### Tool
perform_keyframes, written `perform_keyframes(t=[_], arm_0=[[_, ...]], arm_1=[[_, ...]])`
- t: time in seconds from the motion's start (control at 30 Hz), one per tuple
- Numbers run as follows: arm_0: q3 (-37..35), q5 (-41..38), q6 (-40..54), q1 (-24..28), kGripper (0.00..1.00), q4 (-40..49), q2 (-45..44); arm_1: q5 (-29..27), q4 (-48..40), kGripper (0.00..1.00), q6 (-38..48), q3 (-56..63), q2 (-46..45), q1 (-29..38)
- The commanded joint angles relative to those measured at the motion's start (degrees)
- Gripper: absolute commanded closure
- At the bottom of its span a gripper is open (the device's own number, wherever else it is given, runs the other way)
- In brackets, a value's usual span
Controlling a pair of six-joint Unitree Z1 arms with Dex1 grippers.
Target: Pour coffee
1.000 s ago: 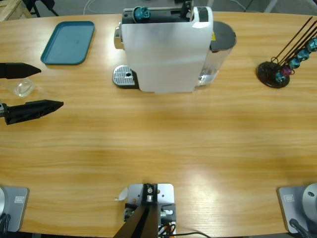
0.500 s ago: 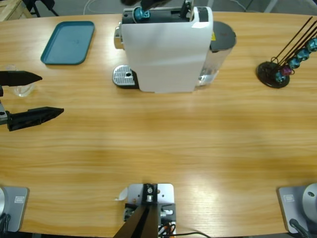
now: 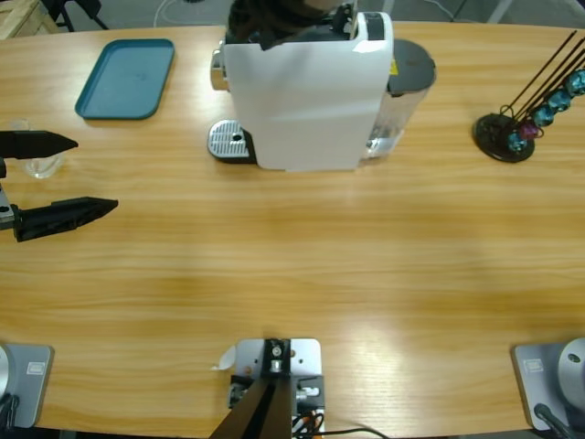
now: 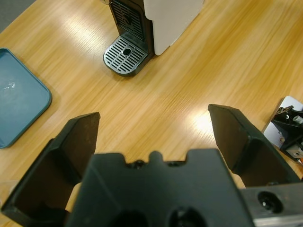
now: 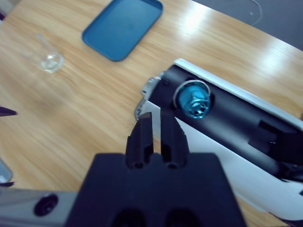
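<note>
Right gripper (image 5: 156,124) now over coffee machine (image 3: 306,91), teal capsule (image 5: 194,101) seemingly seated.

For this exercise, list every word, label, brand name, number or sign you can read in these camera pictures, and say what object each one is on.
No text can be read in any view.
The coffee machine shows a small yellow label near its water tank; whatever is printed on it is too small to read.
The blue tray, the glass cup and the capsule in the machine's slot show no lettering.

A white coffee machine (image 3: 306,91) stands upright at the table's far side, a teal capsule (image 5: 195,102) seated in its top slot.
</note>
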Motion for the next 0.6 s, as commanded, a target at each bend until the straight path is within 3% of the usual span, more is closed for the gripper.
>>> perform_keyframes(t=[0.03, 0.6], arm_0=[[2.3, 0.5, -0.7, -0.4, 0.0, -0.7, 0.6], [2.2, 0.3, -0.7, -0.4, 0.0, -0.9, 1.5]], arm_1=[[-2.0, 1.6, 1.0, 0.5, -1.0, 3.5, -0.6], [-2.4, 1.5, 1.0, 0.3, 0.1, 1.4, -3.7]])
